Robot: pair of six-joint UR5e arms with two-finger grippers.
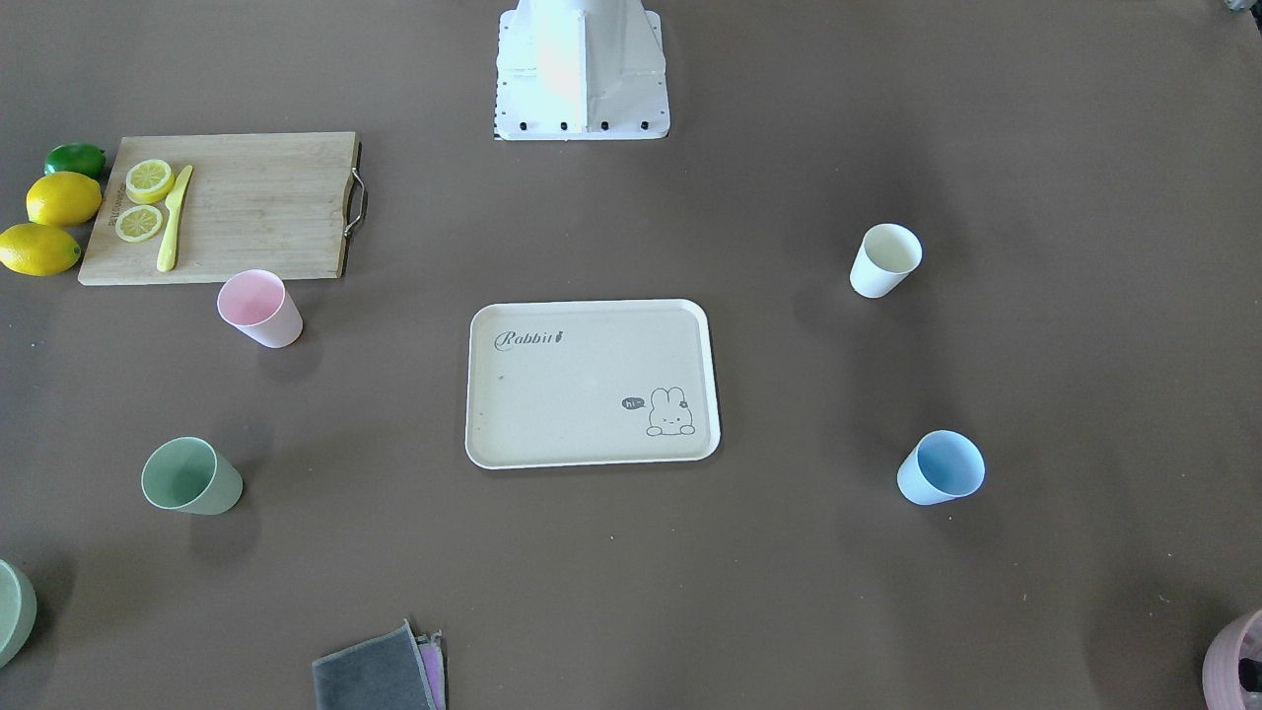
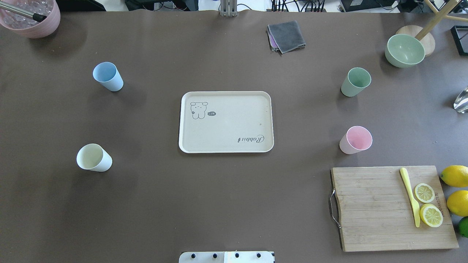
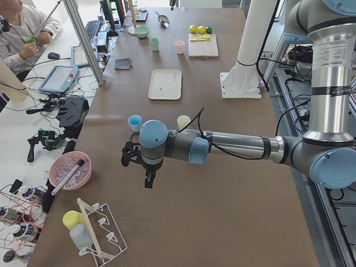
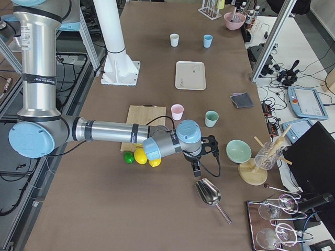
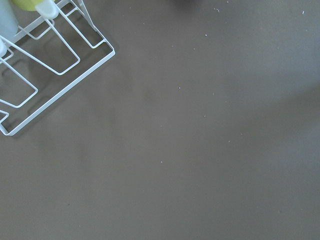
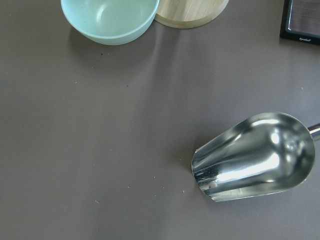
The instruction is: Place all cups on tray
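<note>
Presently, nothing is placed: the tray (image 2: pixel 226 124), mid-frame, is bare. Four cups are yet to be moved: blue (image 2: pixel 107 76) upper left, white (image 2: pixel 94 157) lower left, green (image 2: pixel 355 82) upper right, pink (image 2: pixel 355 140) right. Whether the left gripper (image 3: pixel 130 156) and right gripper (image 4: pixel 209 147) are released or clenched cannot be told.

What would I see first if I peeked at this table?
The cream tray with its bunny drawing lies empty in the middle. Four pastel cups stand around it: the blue cup and white cup on the robot's left, the green cup and pink cup on its right. Bright yellow lemons sit beside the cutting board.
</note>
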